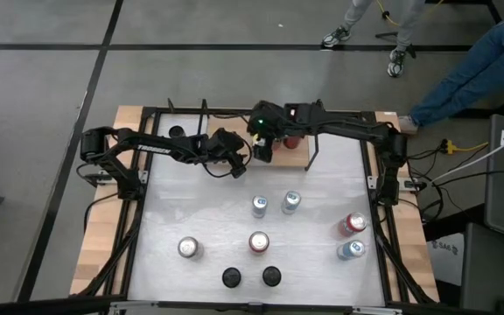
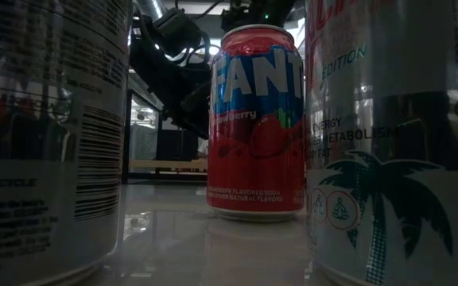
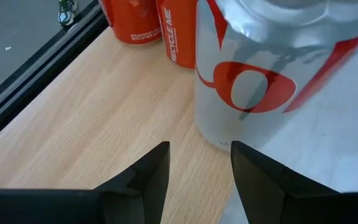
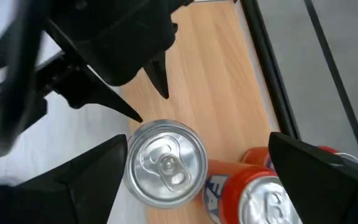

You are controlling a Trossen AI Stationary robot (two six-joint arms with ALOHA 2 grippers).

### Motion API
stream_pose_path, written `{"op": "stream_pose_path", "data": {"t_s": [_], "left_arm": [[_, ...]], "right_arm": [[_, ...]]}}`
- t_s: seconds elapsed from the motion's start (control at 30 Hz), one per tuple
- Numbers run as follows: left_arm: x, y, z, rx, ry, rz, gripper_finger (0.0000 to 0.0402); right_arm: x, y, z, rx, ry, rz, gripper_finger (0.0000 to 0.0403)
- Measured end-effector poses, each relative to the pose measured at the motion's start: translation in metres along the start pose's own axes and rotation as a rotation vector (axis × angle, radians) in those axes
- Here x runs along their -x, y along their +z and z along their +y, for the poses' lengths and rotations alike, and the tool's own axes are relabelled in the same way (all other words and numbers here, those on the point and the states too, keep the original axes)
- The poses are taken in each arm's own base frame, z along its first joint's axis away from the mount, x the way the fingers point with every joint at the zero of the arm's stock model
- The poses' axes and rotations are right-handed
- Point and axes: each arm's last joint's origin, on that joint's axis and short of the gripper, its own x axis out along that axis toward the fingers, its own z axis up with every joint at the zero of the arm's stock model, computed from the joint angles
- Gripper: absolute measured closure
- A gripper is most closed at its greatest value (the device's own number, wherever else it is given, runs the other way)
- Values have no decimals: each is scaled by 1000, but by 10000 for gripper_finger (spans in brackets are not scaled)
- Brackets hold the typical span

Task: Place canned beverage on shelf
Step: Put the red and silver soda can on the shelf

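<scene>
The right gripper [image 4: 194, 171] hangs with its jaws spread wide on either side of a silver can [image 4: 165, 163], seen from above with its pull-tab up; neither finger touches the can. The can stands at the edge of the shelf [image 4: 219, 81], a light-wood board at the far side of the tabletop [image 1: 322, 188], with two orange cans [image 4: 263, 190] just beside it on the same board.

The left gripper [image 3: 197, 168] faces the same silver can [image 3: 260, 74] from the side, its jaws open and holding nothing, fingertips just short of the can's base. In the left wrist view the can's base sits where wood meets white tabletop, and the orange cans [image 3: 154, 25] stand behind it on the board.

From overhead, both grippers meet at the shelf [image 1: 300, 156], the left gripper [image 1: 237, 162] reaching in from the left, the right gripper [image 1: 265, 140] from the right.

Farther forward on the tabletop stand loose cans, among them a red strawberry soda can [image 2: 257, 123], well apart from the shelf.
</scene>
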Motion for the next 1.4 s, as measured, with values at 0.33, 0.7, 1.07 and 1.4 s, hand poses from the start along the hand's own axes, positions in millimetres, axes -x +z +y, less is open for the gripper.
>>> {"op": "stream_pose_path", "data": {"t_s": [0.33, 0.7, 1.07, 1.4], "left_arm": [[12, 5, 3, -4, -2, -7, 239], [26, 8, 6, -4, -1, -8, 239], [26, 8, 6, -4, -1, -10, 239], [26, 8, 6, -23, -1, -10, 239]], "right_arm": [[22, -9, 2, -3, 19, 156, 23], [32, -28, 41, 9, -224, 272, 23], [-9, -59, 51, -78, -445, 315, 23], [-39, -62, 58, -132, -419, 173, 23]]}}
